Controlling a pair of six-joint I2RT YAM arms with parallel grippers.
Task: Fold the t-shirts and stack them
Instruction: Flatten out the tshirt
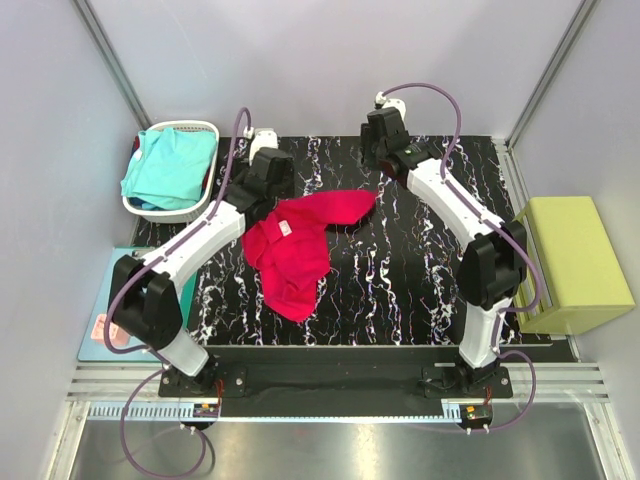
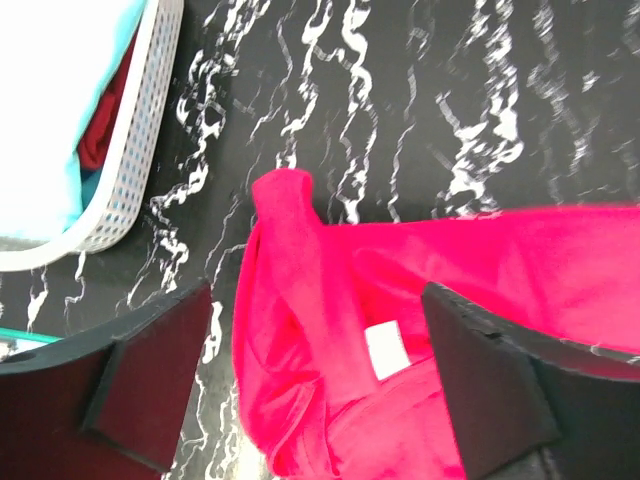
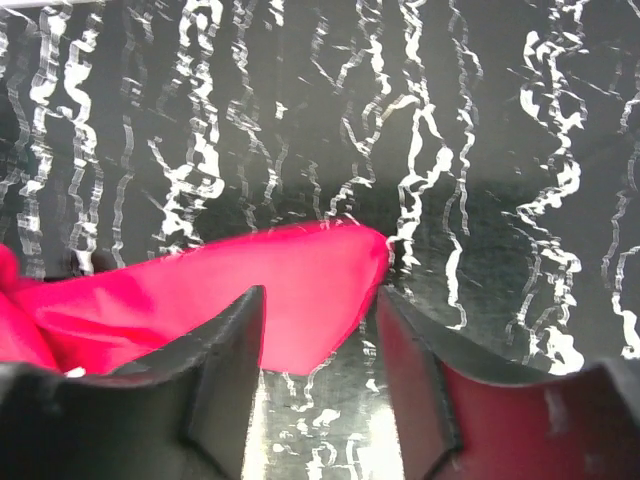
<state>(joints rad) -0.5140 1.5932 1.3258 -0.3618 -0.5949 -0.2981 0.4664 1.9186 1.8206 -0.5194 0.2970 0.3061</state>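
With the crimson-red cloth t-shirt (image 1: 295,245) lying bunched mid-way across the black white-veined tabletop (image 1: 420,270), the step in hand looks like spreading it flat before any fold.

Left gripper (image 2: 320,370): jaws spread wide, nothing pinched, hanging over the collar end where the white neck label (image 2: 383,350) shows.

Right gripper (image 3: 320,320): jaws parted, bare tabletop visible through the gap. The shirt's tapered right end (image 3: 340,265) lies just ahead of the fingertips, not between them. So neither claw has cloth.

The turquoise cloth t-shirt (image 1: 170,165) sits in the white perforated plastic basket (image 1: 165,212) at far left, well apart from the red one.

My take on doing it well:
- Left: go for the shoulder edge beside the collar, not the heaped folds under the label, or it likely pinches several layers.
- Right: come forward over that tapered end, drop until the pads meet the table, then close on the edge.
- Lift both together and pull apart evenly, so the body hangs untwisted.
- Lay it down dragging toward the near edge to flatten it.
- Watch the basket rim near the left arm.
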